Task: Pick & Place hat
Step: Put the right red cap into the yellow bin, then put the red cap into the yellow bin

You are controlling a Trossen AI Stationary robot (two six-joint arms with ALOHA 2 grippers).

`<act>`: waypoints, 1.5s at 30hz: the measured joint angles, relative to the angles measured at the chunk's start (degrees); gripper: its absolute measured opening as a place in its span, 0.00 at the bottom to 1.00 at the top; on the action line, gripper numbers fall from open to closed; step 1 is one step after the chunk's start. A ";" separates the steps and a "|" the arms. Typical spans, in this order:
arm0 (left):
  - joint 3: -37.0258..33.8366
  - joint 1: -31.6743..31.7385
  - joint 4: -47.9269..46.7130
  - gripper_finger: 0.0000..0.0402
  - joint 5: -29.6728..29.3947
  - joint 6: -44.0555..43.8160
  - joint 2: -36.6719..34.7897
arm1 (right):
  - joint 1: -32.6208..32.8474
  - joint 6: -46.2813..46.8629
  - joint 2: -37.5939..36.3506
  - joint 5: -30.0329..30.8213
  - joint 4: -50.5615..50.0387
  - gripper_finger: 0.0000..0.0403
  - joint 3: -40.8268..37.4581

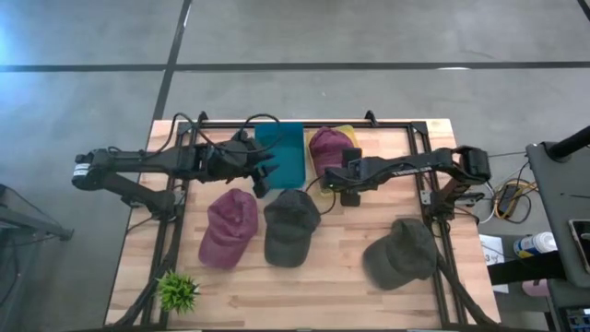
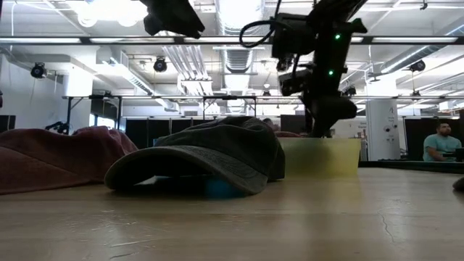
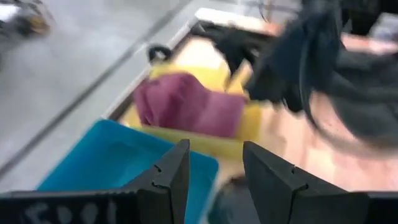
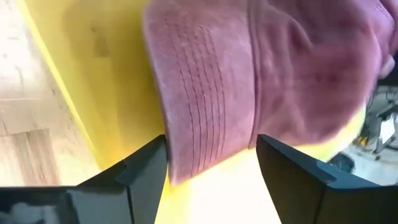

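Note:
A maroon hat [image 1: 328,145] lies in a yellow bin [image 1: 347,135] at the table's far side, beside a teal bin [image 1: 281,153]. My right gripper [image 1: 324,177] hangs open over the yellow bin's near edge. In the right wrist view its fingers [image 4: 146,168] stand on either side of the hat's stitched brim [image 4: 205,124]. My left gripper [image 1: 263,175] is part open high over the teal bin's left edge and holds nothing. Three more hats rest on the table: maroon [image 1: 228,227], dark olive [image 1: 290,225] and dark green [image 1: 401,251]. My right gripper [image 4: 211,146] is open with the maroon hat's brim end [image 4: 199,155] between its fingers. I cannot tell whether they touch it. The hat lies on the yellow bin's floor [image 4: 99,74].
A small green plant [image 1: 177,291] stands at the table's near left corner. A black frame with cables [image 1: 212,124] runs along the table's far and side edges. In the low view the dark olive hat [image 2: 210,156] sits in front of the yellow bin [image 2: 322,156]. A person [image 2: 438,141] sits in the room behind.

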 joint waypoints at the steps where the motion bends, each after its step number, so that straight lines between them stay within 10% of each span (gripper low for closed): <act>1: 0.00 0.06 -1.46 0.35 1.60 -0.19 0.00 | 0.02 1.16 -1.20 0.10 -0.02 0.59 -0.71; 16: -0.46 0.39 -36.85 0.35 15.07 -1.31 0.39 | 2.93 26.42 -13.01 -19.76 3.76 0.57 -5.60; 24: -8.26 0.37 -39.79 0.35 24.63 -2.82 0.45 | 8.02 38.33 -10.82 -23.57 9.82 0.57 -5.57; 31: -19.93 -2.22 -28.87 0.35 37.91 -4.53 0.50 | 14.29 48.52 -9.42 -23.13 9.73 0.57 -5.66; 45: -36.52 -5.25 20.92 0.35 32.96 -4.84 0.52 | 23.25 65.25 -6.77 -18.35 14.68 0.57 -5.51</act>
